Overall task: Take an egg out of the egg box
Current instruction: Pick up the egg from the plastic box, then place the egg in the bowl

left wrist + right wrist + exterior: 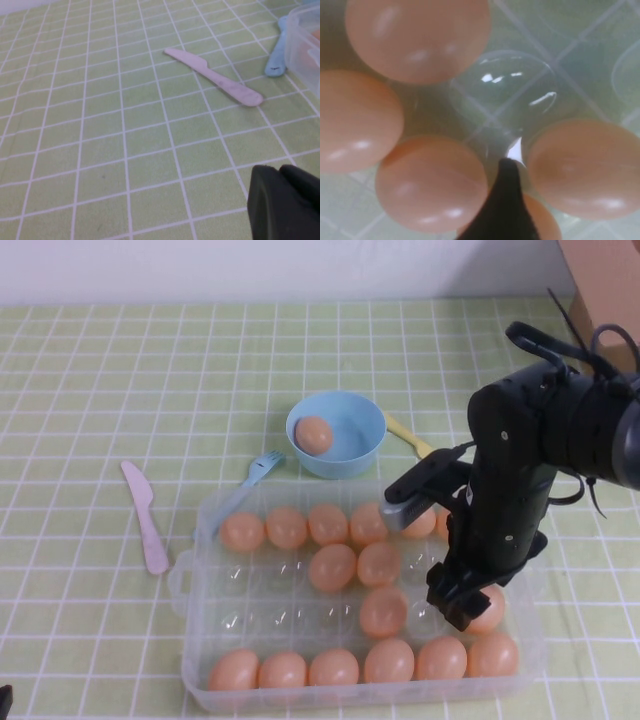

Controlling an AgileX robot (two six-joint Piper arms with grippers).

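The egg box [200, 585], a clear tray filling the lower centre of the high view, held about sixteen peach eggs along its far row, its near row and a short run down the middle, with several cups bare on its left half. Over its right end stood the right arm, its right gripper [462, 602] down inside the tray beside the egg [488, 608] at the lower right, just above the near row. Whether the fingers were wide or narrow I could not tell: the arm hid them from above, and the wrist camera showed only one dark fingertip [506, 192] wedged between two eggs over an empty cup. That crowding seemed the main risk; a finger coming down on a neighbour rather than in the gap could roll it out of its cup or knock the eggs together, and a smooth rounded shell might well have slipped from a pinch taken off-centre. The light tray could also have lifted or slid with the pull. Behind the box, at upper centre, a blue bowl [352, 462] already held one egg. The left gripper [287, 202] sat parked at the lower left, near a pink knife [146, 518], well clear.
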